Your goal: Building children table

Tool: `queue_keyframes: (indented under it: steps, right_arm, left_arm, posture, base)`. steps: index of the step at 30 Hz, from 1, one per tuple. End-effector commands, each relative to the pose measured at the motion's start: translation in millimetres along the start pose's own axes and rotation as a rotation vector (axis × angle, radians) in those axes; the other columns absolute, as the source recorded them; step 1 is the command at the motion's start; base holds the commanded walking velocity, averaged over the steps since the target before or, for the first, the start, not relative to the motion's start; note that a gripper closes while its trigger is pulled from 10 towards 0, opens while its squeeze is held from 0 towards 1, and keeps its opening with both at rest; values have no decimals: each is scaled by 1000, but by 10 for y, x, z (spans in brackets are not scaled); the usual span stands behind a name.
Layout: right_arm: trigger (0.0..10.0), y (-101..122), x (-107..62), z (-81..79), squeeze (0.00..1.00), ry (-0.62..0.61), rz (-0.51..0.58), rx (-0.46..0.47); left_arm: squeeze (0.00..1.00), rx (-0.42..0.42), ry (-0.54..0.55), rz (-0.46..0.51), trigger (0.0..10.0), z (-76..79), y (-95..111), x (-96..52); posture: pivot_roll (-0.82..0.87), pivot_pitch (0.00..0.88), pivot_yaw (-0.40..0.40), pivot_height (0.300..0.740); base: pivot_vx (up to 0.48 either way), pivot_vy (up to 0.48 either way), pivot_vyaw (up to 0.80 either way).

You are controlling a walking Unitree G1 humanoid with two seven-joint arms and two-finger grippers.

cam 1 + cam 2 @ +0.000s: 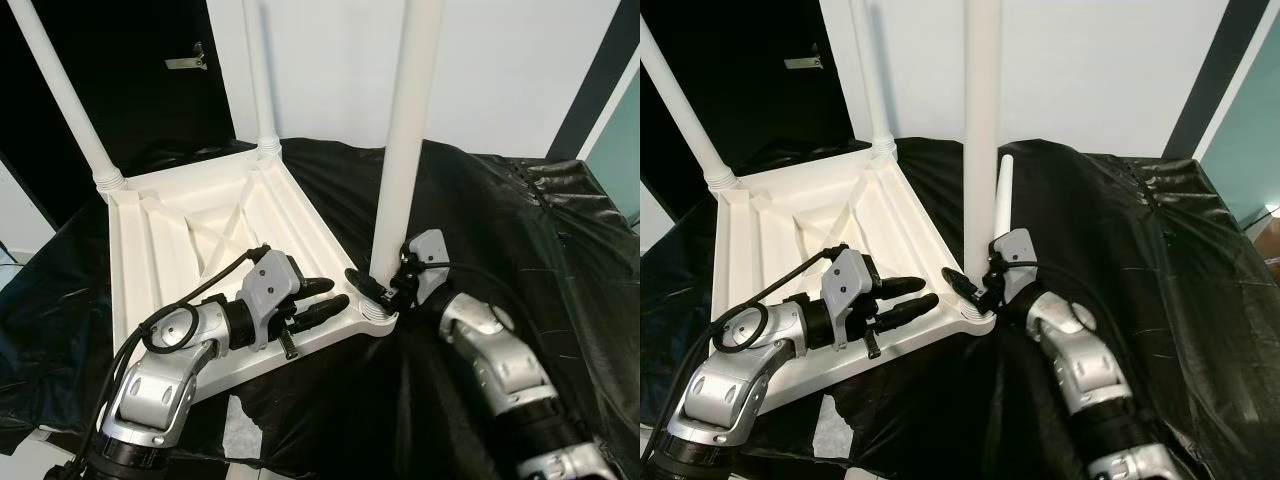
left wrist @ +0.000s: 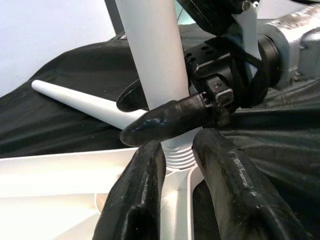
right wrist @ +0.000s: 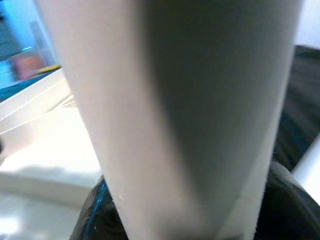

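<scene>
I see the white tabletop (image 1: 190, 235) lying upside down on a black sheet (image 1: 520, 230), with legs standing at its 10, 12 and 4 o'clock corners. My right gripper (image 1: 378, 290) pinches the base of the near leg (image 1: 405, 150) at 4 o'clock. My left gripper (image 1: 318, 300), fingers slightly spread and empty, hovers above the tabletop's near rim; a loose leg (image 1: 1002, 195) lies behind on the sheet.
</scene>
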State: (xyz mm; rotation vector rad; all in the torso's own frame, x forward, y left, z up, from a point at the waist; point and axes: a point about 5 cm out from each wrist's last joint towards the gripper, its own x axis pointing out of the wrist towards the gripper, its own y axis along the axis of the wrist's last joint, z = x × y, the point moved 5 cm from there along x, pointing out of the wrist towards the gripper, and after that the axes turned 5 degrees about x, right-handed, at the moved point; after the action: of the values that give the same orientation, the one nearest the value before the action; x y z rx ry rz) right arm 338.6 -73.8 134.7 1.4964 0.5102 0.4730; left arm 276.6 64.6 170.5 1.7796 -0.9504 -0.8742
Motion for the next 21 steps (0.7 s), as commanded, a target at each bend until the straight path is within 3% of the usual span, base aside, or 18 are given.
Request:
queue_keyframes:
  steps: [1, 3, 7, 21]
  right_arm:
    - [10000, -202, -23, 9, 0, -73, -76, 21]
    - [10000, -202, -23, 9, 0, -73, -76, 21]
    - [10000, -119, 5, -163, 0, -261, 3, 55]
    - [10000, -116, -93, -4, 0, -394, 10, 98]
  left_arm:
    - [0, 5, 71, -2, 10000, -56, 6, -8]
    - [0, 5, 71, -2, 10000, -56, 6, -8]
    - [0, 9, 57, 6, 10000, -67, 20, 25]
    - [0, 15, 43, 14, 10000, -65, 35, 61]
  posture:
    - [34, 0, -1, 740]
    - [34, 0, -1, 740]
    - [11, 0, 13, 740]
    - [0, 0, 14, 740]
  base:
    - [0, 0, 0]
    - [0, 0, 0]
    - [0, 0, 0]
    - [0, 0, 0]
